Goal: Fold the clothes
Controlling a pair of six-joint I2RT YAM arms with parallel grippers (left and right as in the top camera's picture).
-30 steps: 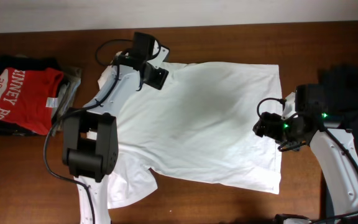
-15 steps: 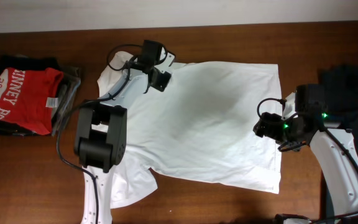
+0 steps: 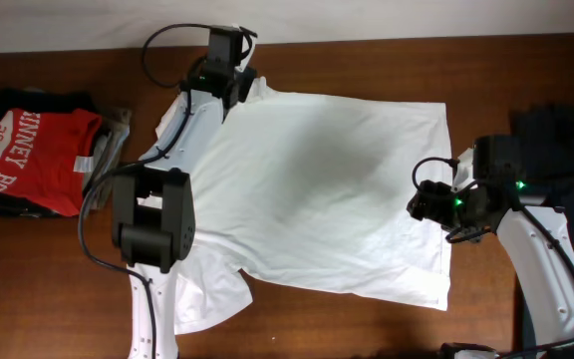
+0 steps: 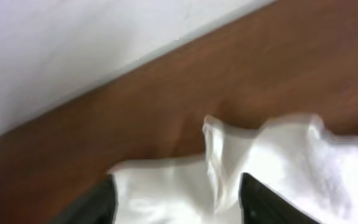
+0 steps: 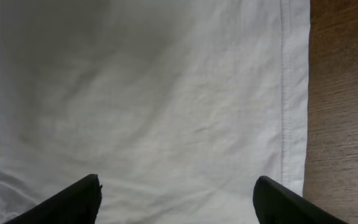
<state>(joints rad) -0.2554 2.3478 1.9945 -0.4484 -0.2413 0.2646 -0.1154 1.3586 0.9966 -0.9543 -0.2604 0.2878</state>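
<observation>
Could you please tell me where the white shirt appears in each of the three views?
Overhead: white shirt spread out, centre of frame.
Left wrist: a bunched edge of it at bottom centre.
Right wrist: it fills most of the frame, hem running down the right.
Shared landmark: the brown wooden table, visible beside the shirt in all three.

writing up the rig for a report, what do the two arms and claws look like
Both arms have white curved links joined by boxy black housings. The left arm carries a looping black cable; the right arm shows small green lights. The left claw and right claw have dark wedge-shaped fingers.
</observation>
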